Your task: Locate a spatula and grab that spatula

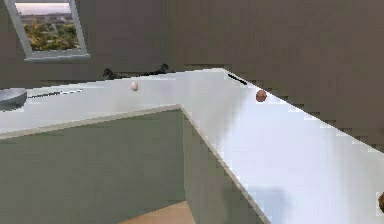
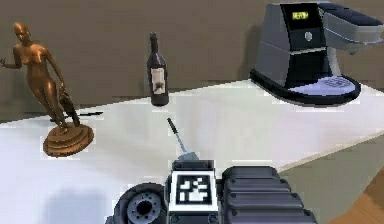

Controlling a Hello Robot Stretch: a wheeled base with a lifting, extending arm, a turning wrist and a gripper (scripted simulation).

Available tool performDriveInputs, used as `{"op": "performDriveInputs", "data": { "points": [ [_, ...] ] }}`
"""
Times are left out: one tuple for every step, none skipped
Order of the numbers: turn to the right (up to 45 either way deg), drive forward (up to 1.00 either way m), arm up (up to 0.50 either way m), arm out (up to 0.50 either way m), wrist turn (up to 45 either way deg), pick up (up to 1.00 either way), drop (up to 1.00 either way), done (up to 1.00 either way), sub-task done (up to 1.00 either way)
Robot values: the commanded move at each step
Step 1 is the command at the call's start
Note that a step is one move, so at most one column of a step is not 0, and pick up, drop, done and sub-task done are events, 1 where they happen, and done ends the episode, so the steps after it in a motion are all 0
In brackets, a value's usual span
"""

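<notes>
You cannot tell fingers' [image 2: 176, 137] state. Thin dark thing [image 2: 92, 114] left of fingers maybe spatula: light, stiff; grip its handle.

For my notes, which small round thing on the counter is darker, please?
The brown ball at the forward view's right; the pale ball lies farther left.

You are looking into a dimly lit room. In the forward view, daylight is coming in through the window [image 1: 50, 28] at the upper left, and the white counter [image 1: 300, 160] is glowing pale against dull, shaded walls. In the arm side view, the bronze statue [image 2: 42, 72] is catching warm highlights, and the coffee machine [image 2: 300, 45] is giving off a glossy sheen.
</notes>
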Motion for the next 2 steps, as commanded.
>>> {"op": "performDriveInputs", "data": {
  "points": [
    [0.0, 0.0, 0.0, 0.14, 0.0, 0.0, 0.0, 0.0, 0.0],
    [0.0, 0.0, 0.0, 0.0, 45.0, 0.0, 0.0, 0.0, 0.0]
  ]
}}
